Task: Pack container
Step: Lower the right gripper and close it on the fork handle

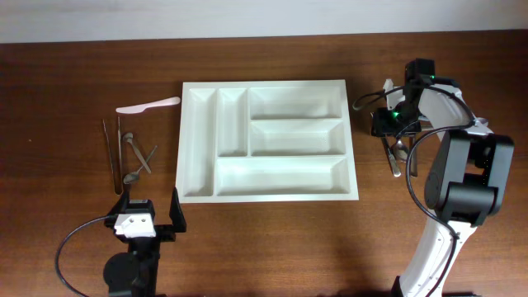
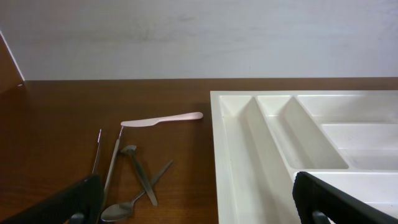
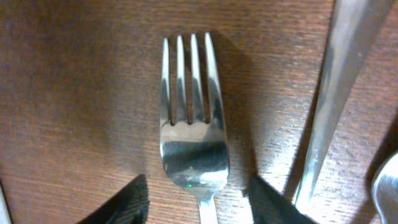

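The white cutlery tray (image 1: 268,197) with five compartments lies in the middle of the table, all compartments bare; it also shows in the left wrist view (image 2: 214,155). My right gripper (image 1: 390,129) is down at the table to the right of the tray. In the right wrist view it (image 3: 199,199) is open, with a finger on each side of the neck of a steel fork (image 3: 193,143) that lies flat on the wood. My left gripper (image 1: 149,213) is open and empty near the front left, in the left wrist view (image 2: 199,205) facing the tray's left corner.
Left of the tray lie a pale knife (image 1: 148,105) (image 2: 161,120), a spoon (image 2: 121,210), small utensils (image 1: 136,153) and thin metal sticks (image 1: 107,153). Beside the fork lie a steel handle (image 3: 329,93) and a spoon's edge (image 3: 388,186). More cutlery (image 1: 395,158) pokes out under the right arm.
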Robot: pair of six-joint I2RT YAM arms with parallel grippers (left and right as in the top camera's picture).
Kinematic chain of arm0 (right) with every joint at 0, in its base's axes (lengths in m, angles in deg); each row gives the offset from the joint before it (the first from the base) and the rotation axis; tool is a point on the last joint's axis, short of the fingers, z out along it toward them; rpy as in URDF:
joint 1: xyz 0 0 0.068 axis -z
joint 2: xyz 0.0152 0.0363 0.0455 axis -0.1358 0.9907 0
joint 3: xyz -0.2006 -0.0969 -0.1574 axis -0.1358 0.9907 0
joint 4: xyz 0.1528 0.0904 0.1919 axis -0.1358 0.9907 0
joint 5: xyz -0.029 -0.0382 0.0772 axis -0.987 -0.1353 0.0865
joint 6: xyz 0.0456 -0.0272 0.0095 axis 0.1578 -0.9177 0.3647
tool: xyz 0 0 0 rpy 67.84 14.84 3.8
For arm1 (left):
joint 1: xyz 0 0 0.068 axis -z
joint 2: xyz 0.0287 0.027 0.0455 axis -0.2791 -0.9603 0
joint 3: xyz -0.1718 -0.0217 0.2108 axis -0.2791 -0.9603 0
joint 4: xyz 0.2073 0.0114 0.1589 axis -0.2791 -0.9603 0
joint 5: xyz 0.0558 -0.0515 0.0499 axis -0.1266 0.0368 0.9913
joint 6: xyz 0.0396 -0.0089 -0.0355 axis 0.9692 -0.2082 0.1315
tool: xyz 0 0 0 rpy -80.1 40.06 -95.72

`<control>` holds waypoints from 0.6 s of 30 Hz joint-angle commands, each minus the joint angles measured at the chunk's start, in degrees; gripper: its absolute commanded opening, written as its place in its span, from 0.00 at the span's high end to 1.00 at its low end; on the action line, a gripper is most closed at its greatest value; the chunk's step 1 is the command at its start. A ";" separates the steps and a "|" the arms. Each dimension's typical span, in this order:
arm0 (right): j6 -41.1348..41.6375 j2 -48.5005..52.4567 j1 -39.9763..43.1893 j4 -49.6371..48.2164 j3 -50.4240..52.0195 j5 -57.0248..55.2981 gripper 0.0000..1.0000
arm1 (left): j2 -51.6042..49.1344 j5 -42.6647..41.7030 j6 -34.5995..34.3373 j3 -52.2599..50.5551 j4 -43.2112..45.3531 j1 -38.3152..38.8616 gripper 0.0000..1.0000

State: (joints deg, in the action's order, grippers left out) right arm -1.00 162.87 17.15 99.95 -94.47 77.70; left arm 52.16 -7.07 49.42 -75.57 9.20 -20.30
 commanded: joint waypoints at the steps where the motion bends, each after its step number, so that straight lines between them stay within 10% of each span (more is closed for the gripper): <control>1: 0.39 2.40 -0.11 0.22 0.44 1.16 0.56 | 0.50 -0.63 0.90 -0.35 0.11 0.20 0.01; 18: 0.42 2.40 -0.11 0.26 0.44 1.16 0.92 | 0.50 -0.63 0.90 -0.35 0.11 0.20 0.01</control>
State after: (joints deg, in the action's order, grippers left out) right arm -0.98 163.22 17.15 99.95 -94.47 77.89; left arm 52.16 -7.07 49.44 -75.57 9.20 -20.30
